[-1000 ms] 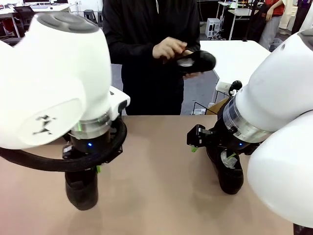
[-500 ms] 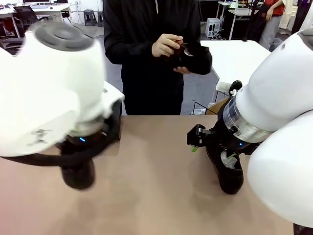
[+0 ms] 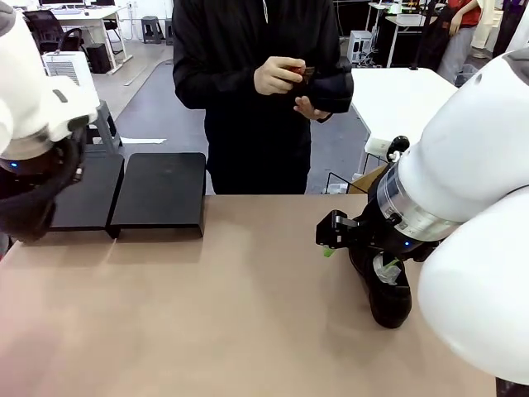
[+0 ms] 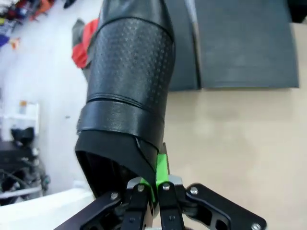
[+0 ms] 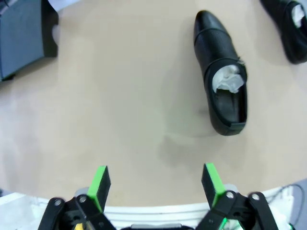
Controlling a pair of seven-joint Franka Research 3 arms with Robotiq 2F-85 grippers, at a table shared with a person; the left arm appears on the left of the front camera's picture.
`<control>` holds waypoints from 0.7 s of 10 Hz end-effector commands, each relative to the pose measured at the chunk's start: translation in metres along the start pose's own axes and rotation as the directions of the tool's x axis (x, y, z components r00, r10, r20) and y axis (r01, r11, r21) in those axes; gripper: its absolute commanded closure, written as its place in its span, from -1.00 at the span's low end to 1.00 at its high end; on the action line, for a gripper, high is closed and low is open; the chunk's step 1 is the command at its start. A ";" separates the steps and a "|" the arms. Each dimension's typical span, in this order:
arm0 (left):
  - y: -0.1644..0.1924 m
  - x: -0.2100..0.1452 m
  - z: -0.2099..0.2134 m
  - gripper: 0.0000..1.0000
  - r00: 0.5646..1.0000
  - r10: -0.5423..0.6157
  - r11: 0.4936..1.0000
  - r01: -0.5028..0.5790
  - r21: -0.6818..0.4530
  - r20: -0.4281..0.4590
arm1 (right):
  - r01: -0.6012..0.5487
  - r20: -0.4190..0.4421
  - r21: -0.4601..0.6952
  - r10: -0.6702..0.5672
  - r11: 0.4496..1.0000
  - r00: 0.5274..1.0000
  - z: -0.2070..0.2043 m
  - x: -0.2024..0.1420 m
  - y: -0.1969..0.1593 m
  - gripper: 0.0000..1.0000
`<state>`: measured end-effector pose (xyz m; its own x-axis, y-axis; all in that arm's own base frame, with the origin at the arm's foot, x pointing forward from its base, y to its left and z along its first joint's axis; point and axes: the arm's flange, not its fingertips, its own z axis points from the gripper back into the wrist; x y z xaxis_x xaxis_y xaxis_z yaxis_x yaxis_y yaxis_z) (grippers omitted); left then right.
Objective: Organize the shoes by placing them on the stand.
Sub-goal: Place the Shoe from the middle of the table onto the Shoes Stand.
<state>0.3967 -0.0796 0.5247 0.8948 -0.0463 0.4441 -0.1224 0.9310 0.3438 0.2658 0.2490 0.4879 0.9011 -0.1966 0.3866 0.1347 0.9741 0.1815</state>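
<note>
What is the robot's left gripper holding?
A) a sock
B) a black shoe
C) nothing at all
B: in the left wrist view, the left gripper is shut on the rim of a black shoe.

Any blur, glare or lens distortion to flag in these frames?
Front view: stand sharp, right arm looming large near the lens. Left wrist view: held shoe crisp, room behind it soft. Right wrist view: even light, mild sheen on the nearer shoe, table edge slightly bowed.
</note>
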 end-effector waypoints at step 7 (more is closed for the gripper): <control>-0.002 0.045 -0.050 1.00 0.998 0.042 0.995 -0.046 0.091 0.047 | -0.009 -0.014 0.020 0.009 1.000 1.000 0.000 0.003 0.000 -1.00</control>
<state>0.4289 -0.0723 0.5044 0.9060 -0.0451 0.4208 -0.1322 0.9144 0.3827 0.2659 0.2490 0.4879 0.9011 -0.1965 0.3864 0.1347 0.9742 0.1814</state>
